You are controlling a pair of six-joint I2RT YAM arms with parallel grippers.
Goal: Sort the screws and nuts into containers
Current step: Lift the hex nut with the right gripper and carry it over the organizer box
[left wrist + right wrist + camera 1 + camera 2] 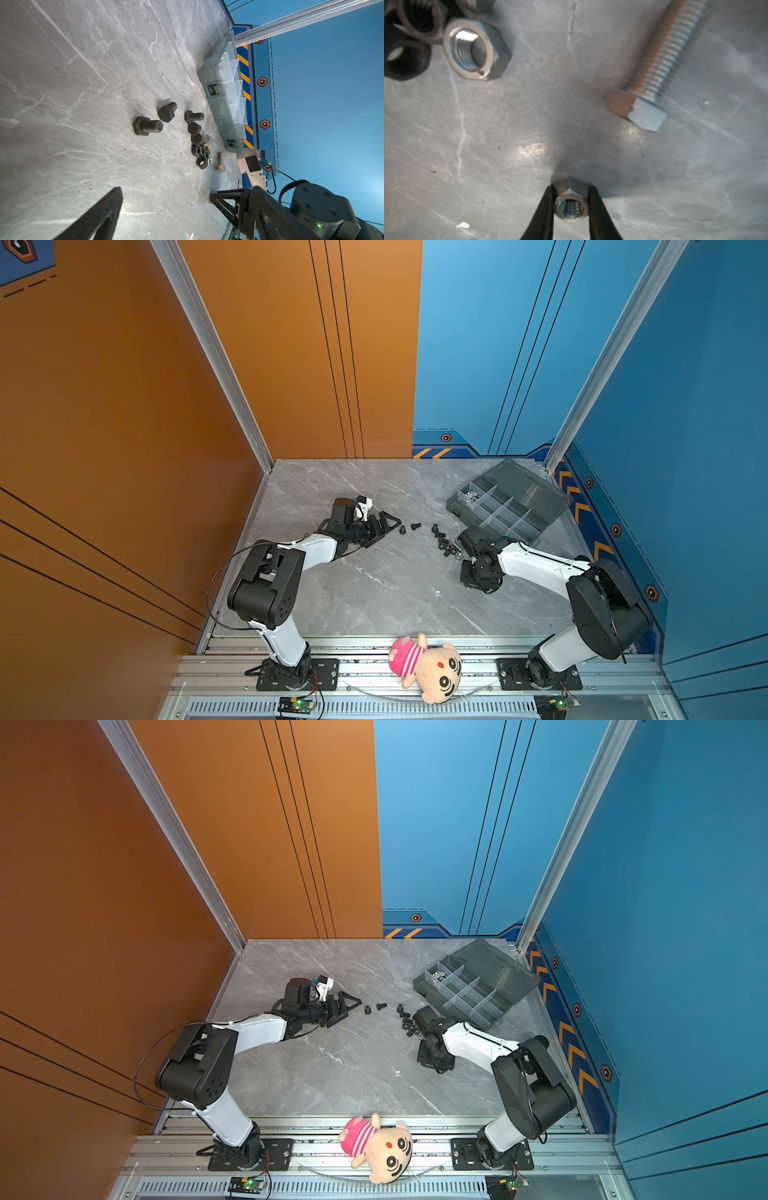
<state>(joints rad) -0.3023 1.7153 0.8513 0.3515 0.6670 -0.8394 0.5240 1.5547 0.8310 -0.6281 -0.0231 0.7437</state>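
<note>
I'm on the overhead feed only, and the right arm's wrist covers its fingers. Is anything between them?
Observer: Yes; the right wrist view shows the right gripper shut on a small silver nut, its fingers on either side.
Operator: Anything near enough to snag?
Observer: A long silver screw lies apart from it, not touching.
Operator: Other silver pieces nearby?
Observer: A larger silver nut, beside the black nuts.

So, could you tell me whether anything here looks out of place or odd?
Yes: a plush doll lies on the front rail, unrelated to the sorting. The organizer box also sits askew to the table edges.
</note>
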